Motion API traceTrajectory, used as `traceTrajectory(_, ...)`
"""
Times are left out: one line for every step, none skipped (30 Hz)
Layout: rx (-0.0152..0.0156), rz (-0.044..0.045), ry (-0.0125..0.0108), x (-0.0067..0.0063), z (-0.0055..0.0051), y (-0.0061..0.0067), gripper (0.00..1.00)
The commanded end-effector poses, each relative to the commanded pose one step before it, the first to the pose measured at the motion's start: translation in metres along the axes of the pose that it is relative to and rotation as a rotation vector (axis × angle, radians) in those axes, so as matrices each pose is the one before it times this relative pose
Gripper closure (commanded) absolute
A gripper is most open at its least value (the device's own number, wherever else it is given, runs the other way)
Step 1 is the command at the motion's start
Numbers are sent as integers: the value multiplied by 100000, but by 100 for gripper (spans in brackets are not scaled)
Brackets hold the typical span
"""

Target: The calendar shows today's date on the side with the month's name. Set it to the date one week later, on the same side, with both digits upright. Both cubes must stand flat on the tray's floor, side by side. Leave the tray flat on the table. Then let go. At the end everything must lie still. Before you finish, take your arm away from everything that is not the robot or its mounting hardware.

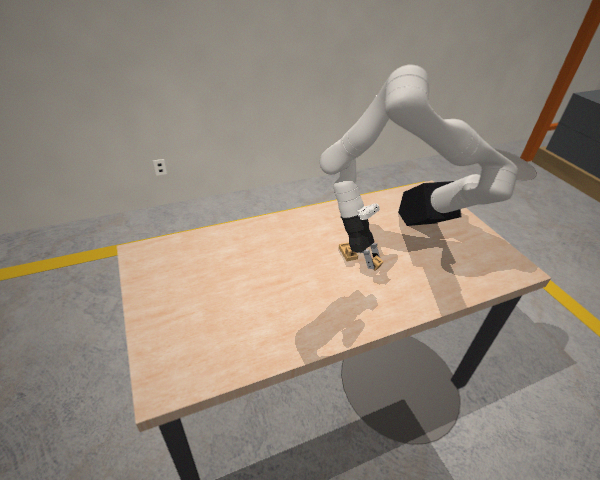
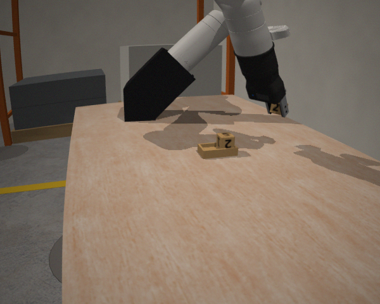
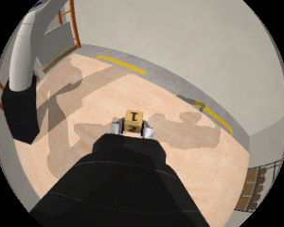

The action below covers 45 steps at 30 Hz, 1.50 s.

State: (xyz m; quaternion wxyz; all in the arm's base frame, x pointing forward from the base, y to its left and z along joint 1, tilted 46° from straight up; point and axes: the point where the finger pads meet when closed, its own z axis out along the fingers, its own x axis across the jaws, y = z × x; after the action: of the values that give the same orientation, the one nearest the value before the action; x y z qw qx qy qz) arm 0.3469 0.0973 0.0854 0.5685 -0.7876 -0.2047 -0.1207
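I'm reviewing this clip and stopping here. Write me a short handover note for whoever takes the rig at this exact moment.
Gripper: shut on one wooden cube, held in the air above the table, to the right of the tray in the exterior view. A 2 shows on the held cube's near face.
Tray: flat on the table, with the other cube standing in its right half, a 2 facing the exterior camera. The left slot is free.
Done: one cube lifted out.
Left: turn the held cube to the needed digit, seat it upright beside the other cube, check the date on the month side (not readable here), release.
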Motion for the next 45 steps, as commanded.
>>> traceTrajectory(1653,1101,-123,-105,-106,33,43)
traceTrajectory(857,-21,20,27,17,2,43)
traceTrajectory(1081,-25,23,31,20,3,43)
traceTrajectory(1769,-26,48,41,7,-153,43)
traceTrajectory(2285,-25,61,45,-6,-258,43)
traceTrajectory(1640,-22,15,27,12,11,43)
traceTrajectory(1763,-17,9,21,8,14,43)
traceTrajectory(1844,-10,2,12,3,17,43)
traceTrajectory(1881,-2,-6,2,-3,20,43)
traceTrajectory(1874,7,-14,-8,-8,23,43)
traceTrajectory(1824,15,-21,-18,-14,25,43)
traceTrajectory(1731,22,-26,-26,-18,25,43)
traceTrajectory(0,0,0,0,0,0,43)
traceTrajectory(0,0,0,0,0,0,43)
traceTrajectory(320,27,-65,-43,15,449,43)
traceTrajectory(1436,29,-29,-34,-16,24,43)
traceTrajectory(1781,30,-17,-30,-33,-155,43)
traceTrajectory(1044,28,-27,-32,-18,17,43)
traceTrajectory(279,24,-34,-31,-1,194,43)
traceTrajectory(603,19,-18,-22,-11,11,43)
traceTrajectory(400,13,-12,-15,-8,8,43)
traceTrajectory(224,8,-7,-9,-4,4,43)
traceTrajectory(89,3,-3,-3,-2,2,43)
traceTrajectory(14,0,0,-1,0,0,43)
traceTrajectory(0,0,0,0,0,0,43)
traceTrajectory(0,0,0,0,0,0,43)
traceTrajectory(0,0,0,0,0,0,43)
traceTrajectory(0,0,0,0,0,0,43)
traceTrajectory(0,0,0,0,0,0,43)
traceTrajectory(0,0,0,0,0,0,43)
traceTrajectory(0,0,0,0,0,0,43)
traceTrajectory(4,3,-1,-1,1,-1,43)
traceTrajectory(6,5,-1,-2,2,-3,43)
traceTrajectory(2,2,0,-1,1,-1,43)
traceTrajectory(0,0,0,0,0,0,43)
traceTrajectory(0,0,0,0,0,0,43)
traceTrajectory(-1,0,0,0,1,1,43)
traceTrajectory(-1,-1,0,0,2,3,43)
traceTrajectory(-3,-2,0,1,4,6,43)
traceTrajectory(-3,-3,1,1,7,9,43)
traceTrajectory(-3,-3,1,1,11,13,43)
traceTrajectory(-2,-2,0,1,15,16,43)
traceTrajectory(0,0,0,0,20,20,43)
traceTrajectory(0,0,0,0,25,25,43)
traceTrajectory(0,0,0,0,31,30,43)
